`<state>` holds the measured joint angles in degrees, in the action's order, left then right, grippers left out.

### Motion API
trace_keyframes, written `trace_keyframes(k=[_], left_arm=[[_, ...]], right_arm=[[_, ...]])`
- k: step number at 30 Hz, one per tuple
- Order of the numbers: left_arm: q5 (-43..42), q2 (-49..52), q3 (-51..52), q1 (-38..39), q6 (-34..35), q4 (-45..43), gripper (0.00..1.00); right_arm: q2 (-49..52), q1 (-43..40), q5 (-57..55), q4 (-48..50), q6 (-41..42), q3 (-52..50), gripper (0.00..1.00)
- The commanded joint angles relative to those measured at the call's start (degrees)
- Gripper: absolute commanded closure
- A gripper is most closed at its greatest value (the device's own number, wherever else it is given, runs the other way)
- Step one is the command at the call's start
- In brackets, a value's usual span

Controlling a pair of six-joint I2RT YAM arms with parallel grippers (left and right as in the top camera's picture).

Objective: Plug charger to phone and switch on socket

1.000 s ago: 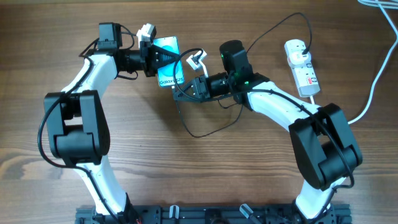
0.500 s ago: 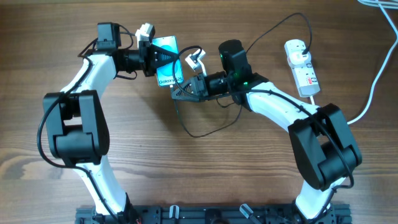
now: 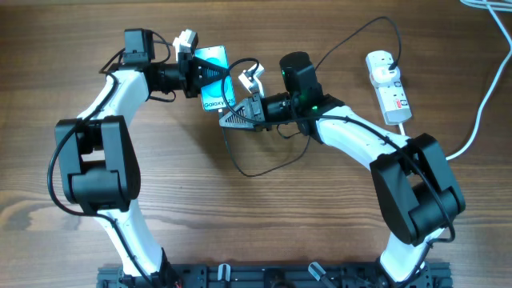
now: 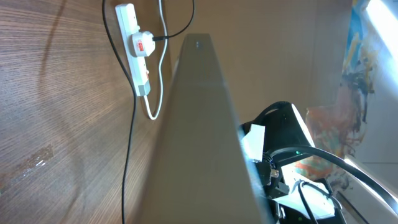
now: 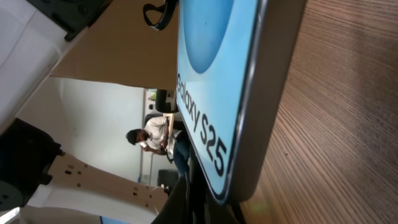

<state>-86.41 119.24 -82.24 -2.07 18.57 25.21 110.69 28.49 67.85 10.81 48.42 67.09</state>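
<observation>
Wood-grain table (image 3: 240,232); left gripper (image 3: 196,74) clamps phone (image 3: 216,80); right gripper (image 3: 232,119) holds charger's tip; person (image 5: 149,140) seated beyond.

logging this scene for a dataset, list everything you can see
phone: 1, teal-and-white screen, top centre-left
charger: 1, thin black cable, looping from socket to right gripper
socket: 1, white strip, upper right
cord: 1, thick white, right edge
table: 1, brown wood, under everything
left gripper: 1, black, closed on phone
right gripper: 1, black, closed on charger's tip by phone's lower end
left arm: 1, white-black
right arm: 1, white-black
</observation>
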Motion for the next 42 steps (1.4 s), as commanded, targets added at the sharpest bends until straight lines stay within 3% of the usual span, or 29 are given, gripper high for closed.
trace_keyframes(k=[1,14,32,42], left_arm=[[-3.9,-1.4,-0.2,0.3,0.1,0.5,0.96],[-3.9,-1.4,-0.2,0.7,0.1,1.1,0.96],[-3.9,-1.4,-0.2,3.9,0.1,1.3,0.96],[-3.9,-1.4,-0.2,4.1,-0.1,1.2,0.96]], right_arm=[[1.0,-0.7,-6.5,0.9,1.3,0.0,0.96],[1.0,-1.6,-8.3,6.6,9.3,0.0,0.96],[1.0,-4.7,-7.7,5.5,9.8,0.0,0.96],[1.0,-4.7,-6.1,11.3,9.0,0.0,0.96]])
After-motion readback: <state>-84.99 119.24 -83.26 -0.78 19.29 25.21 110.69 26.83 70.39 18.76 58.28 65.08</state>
